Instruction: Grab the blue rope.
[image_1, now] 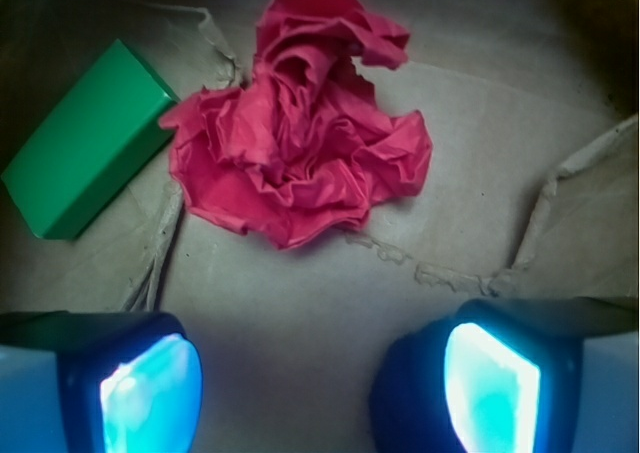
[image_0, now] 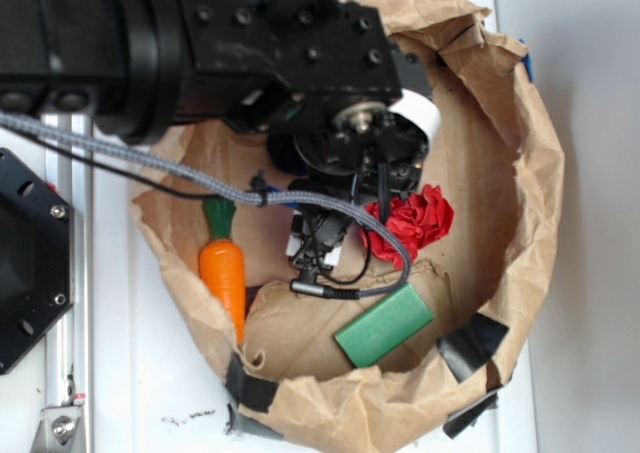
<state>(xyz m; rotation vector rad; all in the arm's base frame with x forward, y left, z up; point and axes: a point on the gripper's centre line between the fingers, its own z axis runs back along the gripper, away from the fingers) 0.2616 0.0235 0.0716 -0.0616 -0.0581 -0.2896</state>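
Observation:
My gripper (image_1: 320,393) is open, with bare brown paper between its two blue-lit pads (image_1: 150,393). In the exterior view it (image_0: 318,256) hangs under the black arm over the middle of the paper basin (image_0: 530,173). The blue rope does not show in the wrist view. In the exterior view a small dark navy patch (image_0: 283,159) peeks out beneath the arm at the back left of the gripper. It may be the rope, and the rest of it is hidden.
A crumpled red cloth (image_1: 300,143) lies just to the right of the gripper in the exterior view (image_0: 415,223). A green block (image_1: 85,138) (image_0: 385,325) lies beside it. A toy carrot (image_0: 222,268) lies at the basin's left wall. The grey braided cable (image_0: 200,181) crosses the basin.

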